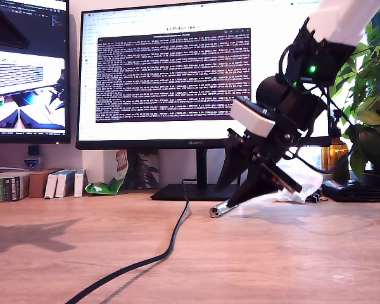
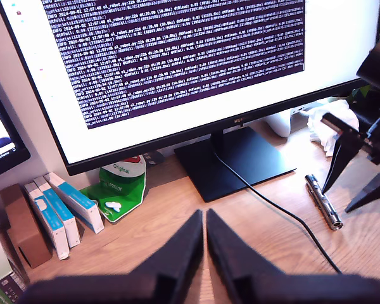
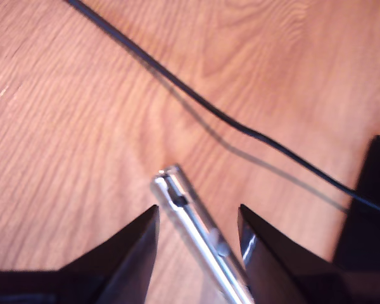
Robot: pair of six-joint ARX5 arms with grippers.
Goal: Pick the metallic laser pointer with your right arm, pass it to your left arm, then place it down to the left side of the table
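Down at the table [image 1: 291,253], my second gripper [image 3: 198,231] stands with its jaws spread apart, one black finger on each side of the metallic laser pointer [image 3: 199,234]. The silver cylinder lies flat on the wood between the fingertips; whether either finger touches it I cannot tell. Its clipped end pokes out just past the tips, and the black cable [image 3: 240,126] runs across the grain beyond it, apart from the pointer.

From the exterior view, the same gripper [image 1: 237,197] leans down steeply over the pointer [image 1: 219,209], whose end shows just below the tips, beside the monitor's stand [image 1: 183,189].

My first gripper [image 2: 205,237] hangs well away from the pointer [image 2: 323,201], its two dark fingers pressed nearly together with only a thin slit between them and nothing in them. Ahead of it sit the small boxes [image 2: 57,212] and a green packet [image 2: 120,187].
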